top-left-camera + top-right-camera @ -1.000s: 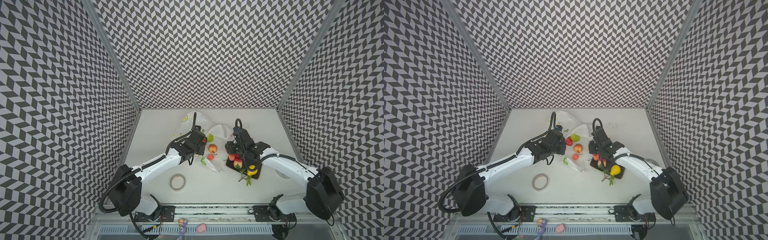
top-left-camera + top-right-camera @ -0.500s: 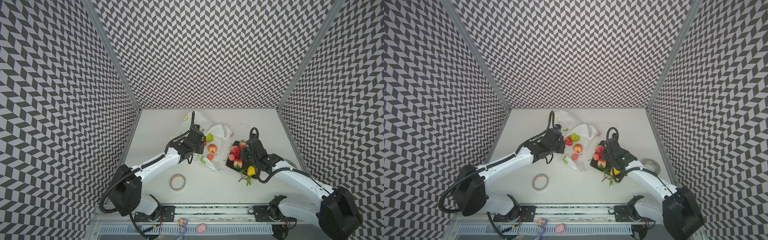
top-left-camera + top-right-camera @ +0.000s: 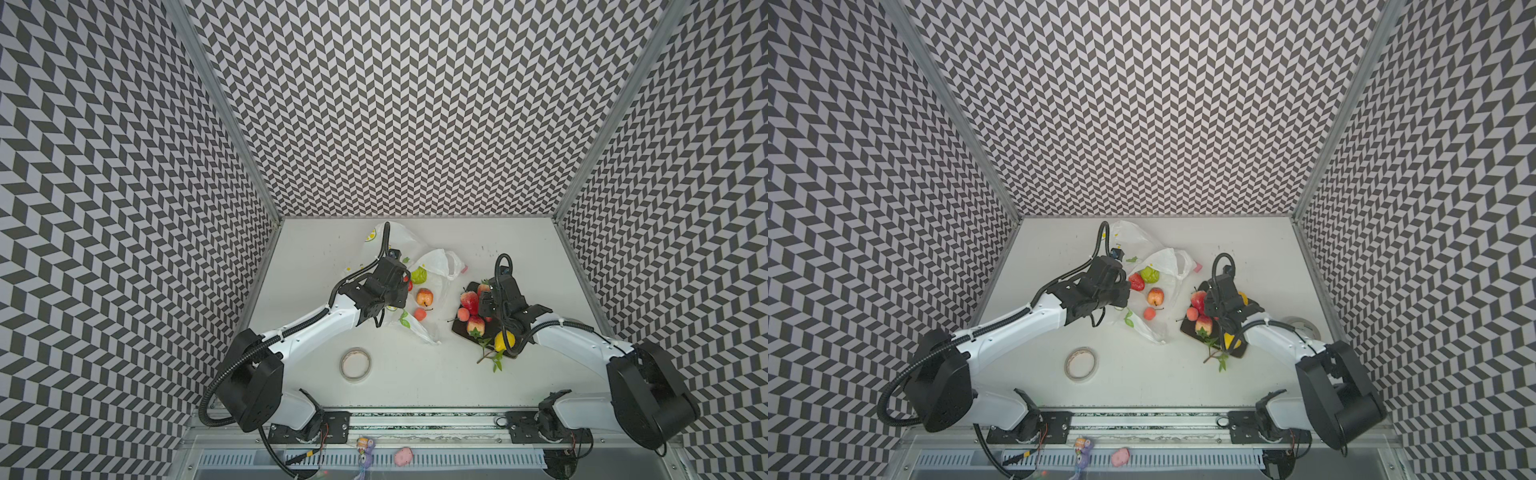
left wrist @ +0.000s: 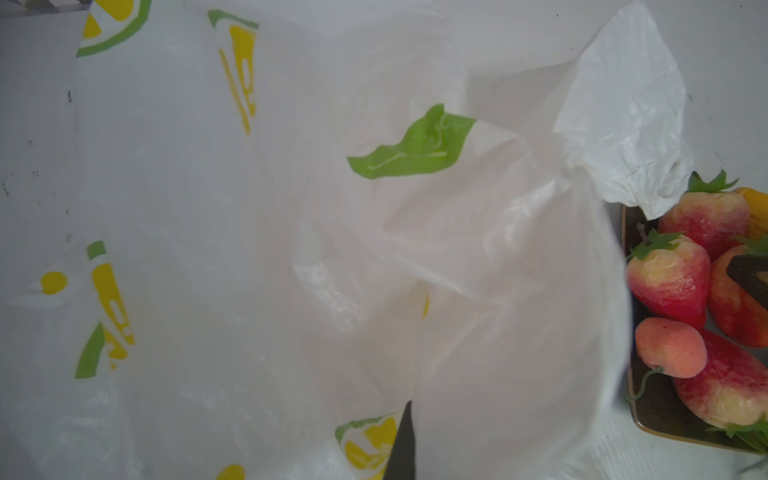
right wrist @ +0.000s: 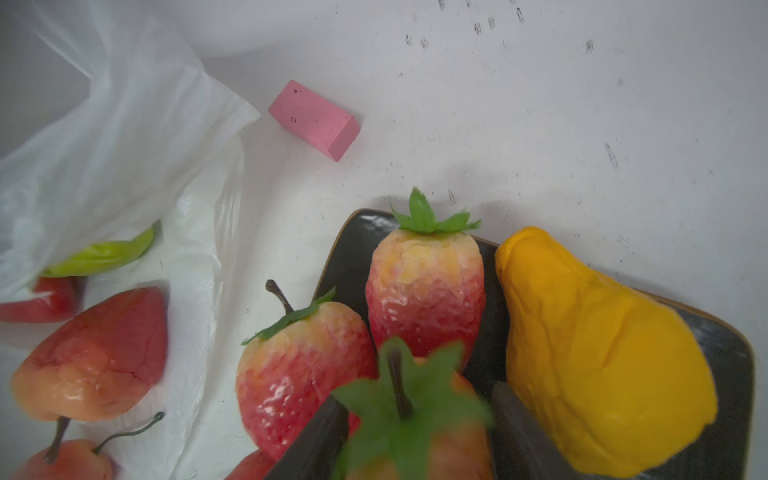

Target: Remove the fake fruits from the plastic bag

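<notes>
1. White plastic bag (image 3: pixel 436 262) lies crumpled left of centre; left gripper (image 4: pixel 405 436) is closed against its film.
2. Loose fake fruits (image 3: pixel 424 297) lie on the bag's spread film.
3. Right gripper (image 5: pixel 419 432), jaws parted, straddles a strawberry (image 5: pixel 399 399) on the dark tray (image 5: pixel 349 257).

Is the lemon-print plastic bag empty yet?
Not empty: a glossy green pear and a red strawberry lie inside the thin white lemon-print plastic bag, partly under its film in the right wrist view.

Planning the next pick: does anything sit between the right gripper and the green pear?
Yes: a raised fold of the bag hangs over the green pear, and a strawberry sits between the fingers of the right gripper.
</notes>
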`<state>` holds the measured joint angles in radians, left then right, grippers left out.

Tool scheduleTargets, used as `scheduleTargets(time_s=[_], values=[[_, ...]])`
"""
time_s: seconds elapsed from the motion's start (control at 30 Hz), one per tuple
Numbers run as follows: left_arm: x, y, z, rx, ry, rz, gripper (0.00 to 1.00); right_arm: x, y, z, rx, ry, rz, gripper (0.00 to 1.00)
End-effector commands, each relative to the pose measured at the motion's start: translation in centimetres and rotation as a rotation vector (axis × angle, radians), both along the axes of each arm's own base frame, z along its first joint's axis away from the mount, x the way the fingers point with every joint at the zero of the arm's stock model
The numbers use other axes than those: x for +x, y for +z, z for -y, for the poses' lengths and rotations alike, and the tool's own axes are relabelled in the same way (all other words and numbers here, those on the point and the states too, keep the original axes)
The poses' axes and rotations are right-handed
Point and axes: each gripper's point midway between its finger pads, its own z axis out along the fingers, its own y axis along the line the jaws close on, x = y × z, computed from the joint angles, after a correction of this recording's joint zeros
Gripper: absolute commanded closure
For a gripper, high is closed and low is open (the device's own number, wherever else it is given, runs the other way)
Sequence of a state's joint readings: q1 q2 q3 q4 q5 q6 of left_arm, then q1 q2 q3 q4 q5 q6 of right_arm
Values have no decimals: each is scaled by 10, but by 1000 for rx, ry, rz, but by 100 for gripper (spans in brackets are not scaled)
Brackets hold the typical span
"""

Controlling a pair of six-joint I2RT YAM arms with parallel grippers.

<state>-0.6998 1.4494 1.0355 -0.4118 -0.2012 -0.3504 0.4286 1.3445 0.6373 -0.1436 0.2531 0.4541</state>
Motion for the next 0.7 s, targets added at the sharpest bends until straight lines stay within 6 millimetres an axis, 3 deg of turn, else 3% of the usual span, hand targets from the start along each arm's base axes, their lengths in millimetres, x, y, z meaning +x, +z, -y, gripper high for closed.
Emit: scheduleTargets(time_s=[0.0, 0.17, 0.4, 0.5, 0.67], values=[[2, 2, -3, 35, -17, 25, 100, 10, 10, -3, 28, 0, 48, 39], [4, -2, -7, 87, -37, 38, 100, 9, 27, -4, 41, 9, 72, 35], [4, -4, -9, 111, -56, 57, 100, 6, 84, -21, 94, 118, 157, 36], [2, -5, -9, 116, -73, 65, 100, 1, 103, -48, 161, 245, 182, 39], [-2, -9, -8, 112, -99, 70, 100, -17, 96, -120, 176, 475, 107, 40]])
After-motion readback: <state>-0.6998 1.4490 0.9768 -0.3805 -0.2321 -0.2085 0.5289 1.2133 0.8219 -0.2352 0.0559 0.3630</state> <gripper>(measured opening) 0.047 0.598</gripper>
